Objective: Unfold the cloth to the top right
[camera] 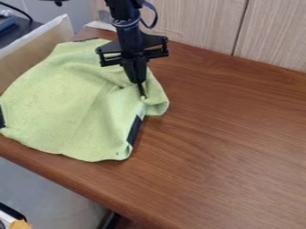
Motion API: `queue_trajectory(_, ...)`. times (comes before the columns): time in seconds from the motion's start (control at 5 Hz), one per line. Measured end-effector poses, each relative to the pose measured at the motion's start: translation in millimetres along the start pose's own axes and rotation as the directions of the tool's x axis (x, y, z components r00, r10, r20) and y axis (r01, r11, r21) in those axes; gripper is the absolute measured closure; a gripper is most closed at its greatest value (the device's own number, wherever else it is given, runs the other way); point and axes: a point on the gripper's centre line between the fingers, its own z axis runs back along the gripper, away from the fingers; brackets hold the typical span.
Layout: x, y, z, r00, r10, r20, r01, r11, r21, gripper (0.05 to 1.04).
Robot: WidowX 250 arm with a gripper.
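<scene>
Black, my gripper [142, 93] hangs down over the right part of the light-green cloth [65, 98], its jaws together and clamped on a pinch of fabric. Folds run in toward my tips, and just to their right a rounded flap curls over. Below me, a dark strip [134, 129] marks the cloth's right edge. The rest spreads leftward over the brown wood-grain table [233, 147], in the view's upper left. Beyond the table's far edge I have pale wood-grain panels [197, 22] standing upright.
</scene>
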Motion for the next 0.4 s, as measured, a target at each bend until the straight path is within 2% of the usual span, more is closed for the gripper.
queue_trajectory(0.2, 4.8, -6.9, 4.5, 1.000, -0.014, 0.010, 0.014, 1.000, -0.026, 1.028)
queue_trajectory(0.4, 16.9, -35.6, 10.3, 0.998, -0.061, 0.021, 0.063, 0.993, -0.104, 1.028)
